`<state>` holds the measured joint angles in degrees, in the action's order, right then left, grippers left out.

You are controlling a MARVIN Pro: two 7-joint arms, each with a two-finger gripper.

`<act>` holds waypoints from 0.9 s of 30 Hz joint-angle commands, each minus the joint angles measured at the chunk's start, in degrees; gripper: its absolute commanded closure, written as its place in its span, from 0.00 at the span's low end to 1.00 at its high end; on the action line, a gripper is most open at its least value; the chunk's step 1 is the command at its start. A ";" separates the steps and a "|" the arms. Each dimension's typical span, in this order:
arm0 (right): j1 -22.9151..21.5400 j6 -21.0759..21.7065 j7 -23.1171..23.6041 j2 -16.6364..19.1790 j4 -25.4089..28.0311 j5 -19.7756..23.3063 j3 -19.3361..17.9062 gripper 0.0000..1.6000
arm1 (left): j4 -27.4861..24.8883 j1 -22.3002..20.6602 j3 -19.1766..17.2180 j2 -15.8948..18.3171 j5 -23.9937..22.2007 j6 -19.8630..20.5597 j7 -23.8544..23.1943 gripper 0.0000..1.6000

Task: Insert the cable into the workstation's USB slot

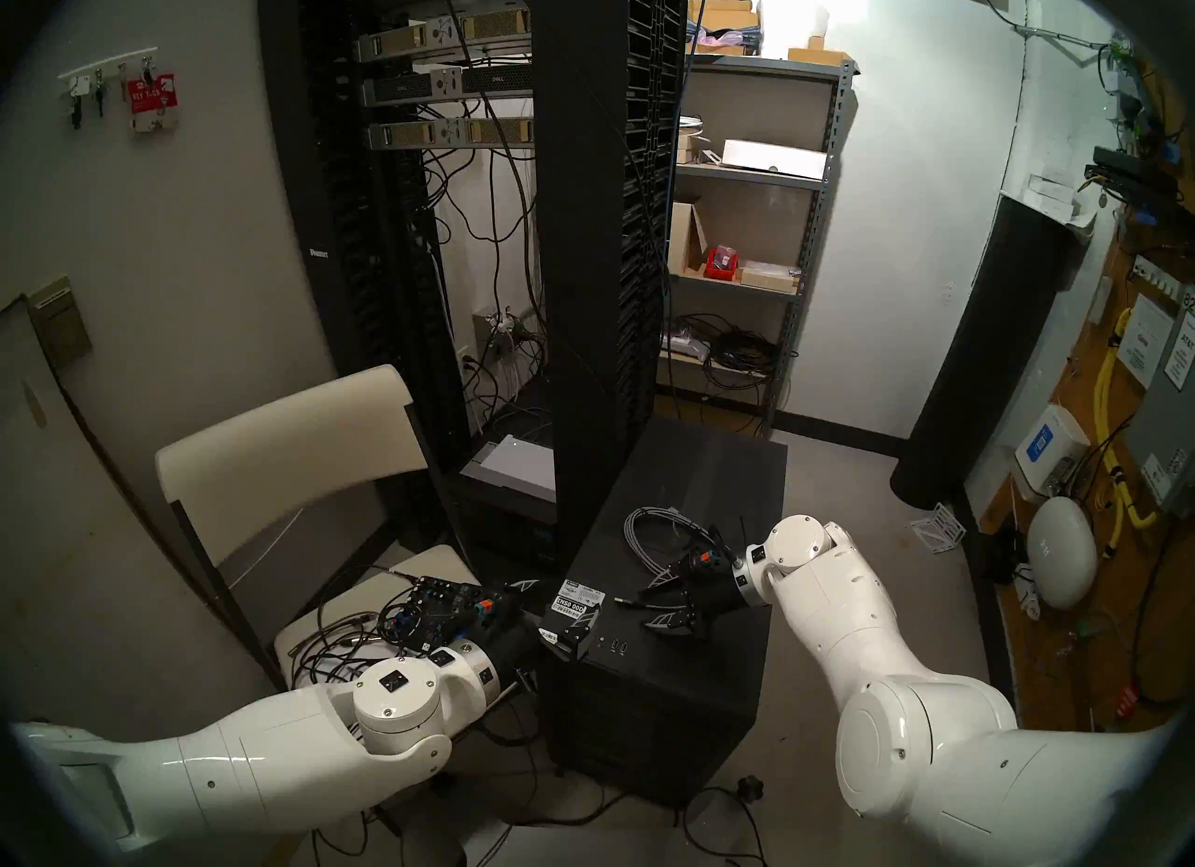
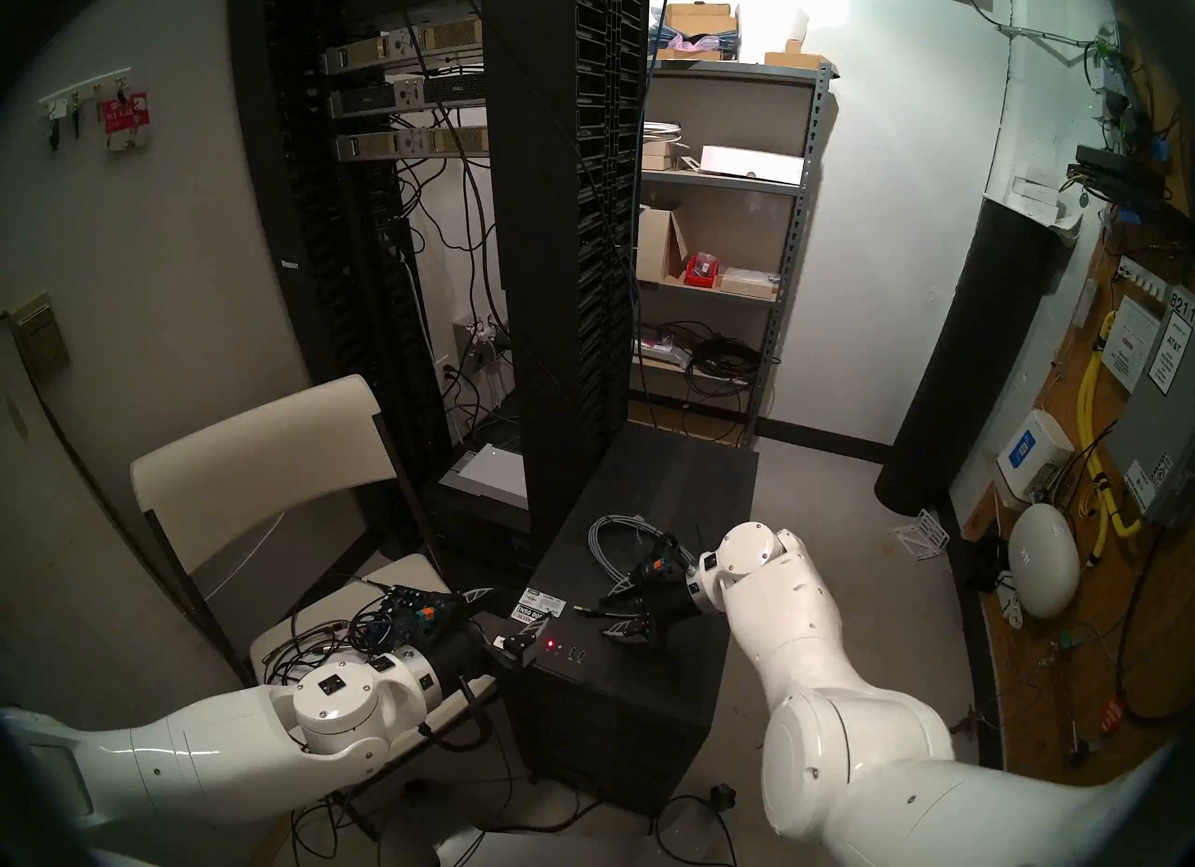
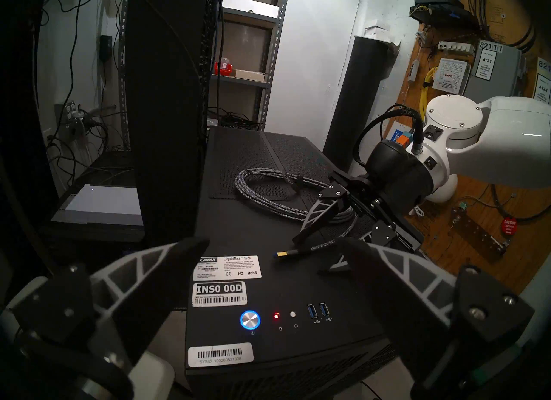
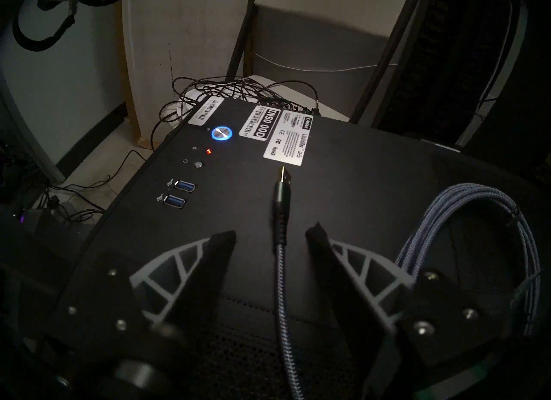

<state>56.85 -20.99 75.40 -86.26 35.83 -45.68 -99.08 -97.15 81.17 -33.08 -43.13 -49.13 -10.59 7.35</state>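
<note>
Head pair high; wrists close over workstation point(image 3: 268, 301)

Black workstation point(image 3: 298, 295) top as the surface

The coiled grey cable point(image 3: 268, 193) lies on it, its plug point(image 4: 284, 177) just beside the white stickers point(image 3: 228, 266).

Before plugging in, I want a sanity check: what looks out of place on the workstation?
Little: the cable lies coiled on the workstation top, plug unplugged beside the empty USB slots.

Server rack point(image 1: 465, 199), white chair point(image 1: 291, 458) (audio box point(image 1: 440, 607) on seat), metal shelving point(image 1: 750, 232).
</note>
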 commanded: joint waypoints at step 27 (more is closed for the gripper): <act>1.71 -0.36 0.42 0.41 2.92 0.71 -1.94 1.00 | -0.69 -0.24 -0.33 0.08 -0.09 -0.16 0.06 0.00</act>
<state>55.60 -20.66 74.46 -85.85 35.52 -47.85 -98.64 -97.15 81.17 -33.08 -43.13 -49.13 -10.59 7.36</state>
